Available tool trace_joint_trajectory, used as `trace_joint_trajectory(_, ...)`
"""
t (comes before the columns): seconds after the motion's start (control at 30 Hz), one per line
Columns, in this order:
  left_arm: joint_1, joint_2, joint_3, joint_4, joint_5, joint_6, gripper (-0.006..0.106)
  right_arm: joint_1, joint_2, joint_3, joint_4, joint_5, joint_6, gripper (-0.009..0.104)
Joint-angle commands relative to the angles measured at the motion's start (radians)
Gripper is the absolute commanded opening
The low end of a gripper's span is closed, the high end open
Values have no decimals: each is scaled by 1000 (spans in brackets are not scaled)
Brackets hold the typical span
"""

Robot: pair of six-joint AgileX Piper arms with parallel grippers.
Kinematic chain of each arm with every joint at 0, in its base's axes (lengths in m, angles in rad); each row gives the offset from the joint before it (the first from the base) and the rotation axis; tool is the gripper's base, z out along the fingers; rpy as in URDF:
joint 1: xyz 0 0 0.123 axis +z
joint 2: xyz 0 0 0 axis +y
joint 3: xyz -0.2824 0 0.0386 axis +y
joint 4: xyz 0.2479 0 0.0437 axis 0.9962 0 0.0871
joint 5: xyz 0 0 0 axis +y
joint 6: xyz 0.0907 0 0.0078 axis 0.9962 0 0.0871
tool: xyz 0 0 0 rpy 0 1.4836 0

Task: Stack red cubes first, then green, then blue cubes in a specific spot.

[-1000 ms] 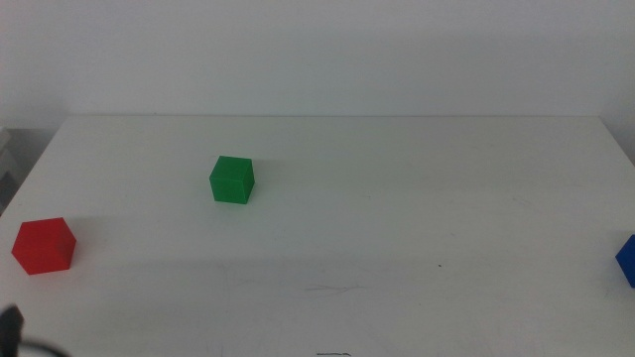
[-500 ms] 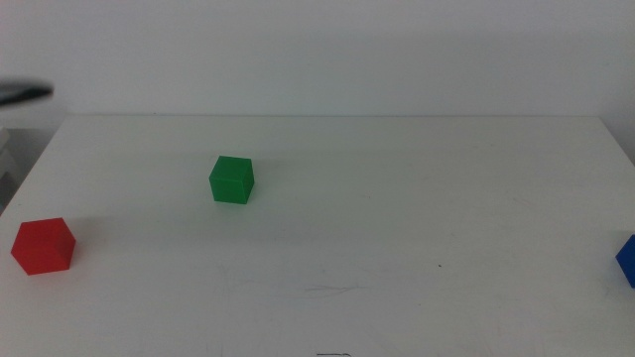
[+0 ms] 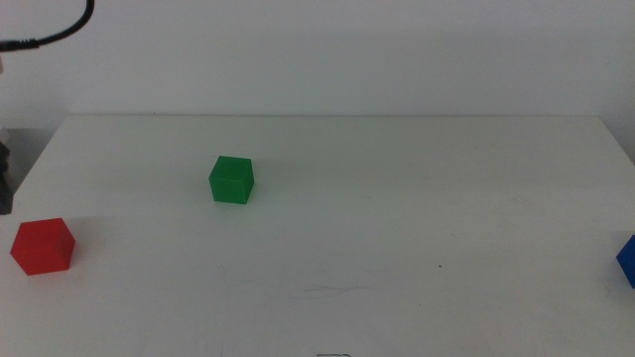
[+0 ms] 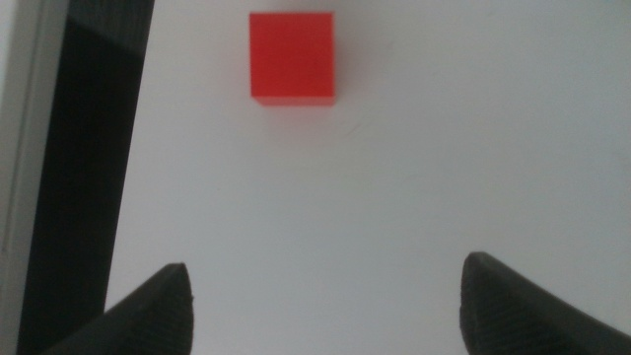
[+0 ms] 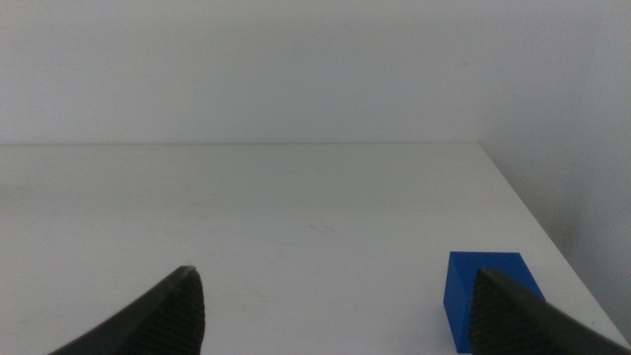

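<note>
Altogether three cubes lie on the white table (image 3: 397, 248), one of each colour, all matte, plain and alike in size. Nearest the camera in the middle view, the red cube (image 3: 43, 246) sits close to the table's left edge, and the blue cube (image 3: 627, 260) sits at the right edge, cut off by the picture's border so that only part of it shows. Farther back, the green cube (image 3: 231, 179) stands alone, left of centre and well apart from both others. No cube rests on another. At the far left border, a dark part of the left arm and a black cable (image 3: 60, 32) are only partly visible. The left gripper (image 4: 325, 296) hangs above the table with its jaws spread wide and nothing between them; the red cube (image 4: 292, 56) lies ahead of it, beside the table's edge. The right gripper (image 5: 335, 301) is likewise wide open and empty, low over the table, with the blue cube (image 5: 490, 299) just beside one jaw, near the corner.
</note>
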Motion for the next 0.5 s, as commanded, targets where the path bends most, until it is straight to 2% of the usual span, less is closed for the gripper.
trace_joint_trajectory(0.0, 46, 49, -60, -42, -3, 71, 91, -6, -23, -18, -8, -76, -13, 94)
trace_joint_trajectory(0.2, 106, 204, -118, -60, -27, 149, 91, -6, -23, -18, -8, -76, -13, 94)
trace_joint_trajectory(0.47, 105, 376, -173, -53, -116, 176, 91, -6, -23, -18, -8, -76, -13, 94)
